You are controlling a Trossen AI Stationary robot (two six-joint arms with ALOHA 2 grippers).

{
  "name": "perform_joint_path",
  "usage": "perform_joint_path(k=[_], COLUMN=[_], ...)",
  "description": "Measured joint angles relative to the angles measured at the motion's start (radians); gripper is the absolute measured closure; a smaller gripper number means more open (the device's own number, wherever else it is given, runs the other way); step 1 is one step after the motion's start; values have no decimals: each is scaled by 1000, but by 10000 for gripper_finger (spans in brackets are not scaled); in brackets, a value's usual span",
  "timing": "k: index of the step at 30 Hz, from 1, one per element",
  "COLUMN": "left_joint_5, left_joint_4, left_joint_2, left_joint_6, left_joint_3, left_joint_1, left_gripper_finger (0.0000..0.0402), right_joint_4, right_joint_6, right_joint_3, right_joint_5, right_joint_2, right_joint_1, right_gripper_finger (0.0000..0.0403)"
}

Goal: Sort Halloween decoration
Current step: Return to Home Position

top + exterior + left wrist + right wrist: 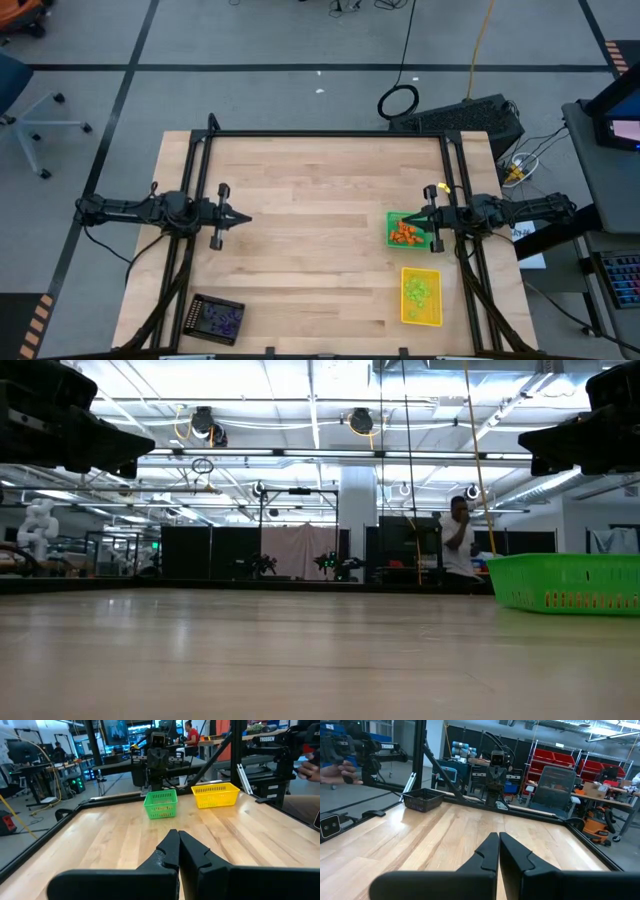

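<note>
Wooden bench point(310, 260), viewed from above: all Halloween decoration point(412, 300) lies inside three trays, and only the high view shows their contents. At the front left corner the black tray point(196, 303) holds purple trinkets point(222, 320). At the front right corner the yellow tray point(421, 270) holds lime green trinkets point(419, 290). Farther back, by the right edge, the green tray point(390, 230) holds orange trinkets point(404, 236). Near the left edge the left gripper point(243, 217) hovers, fingers pressed together, empty. Over the green tray the right gripper point(410, 217) hovers, fingers likewise together. The low view and the left wrist view show people in the room beyond.
</note>
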Motion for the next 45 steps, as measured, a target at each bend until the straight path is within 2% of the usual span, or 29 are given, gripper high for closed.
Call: perform_joint_path(k=[20,27,45], left_joint_5=[3,-64,-59], left_joint_4=[3,9,5], left_joint_2=[0,0,0], left_joint_6=[-46,-27,-27], left_joint_3=[0,0,0], left_joint_1=[0,0,0], left_gripper_finger=[402,402,402], right_joint_4=[3,3,-2], right_joint_6=[105,88,112], right_joint_3=[0,0,0], right_joint_5=[5,53,22], right_joint_2=[0,0,67], right_joint_1=[0,-15,-40], right_gripper_finger=[403,403,403])
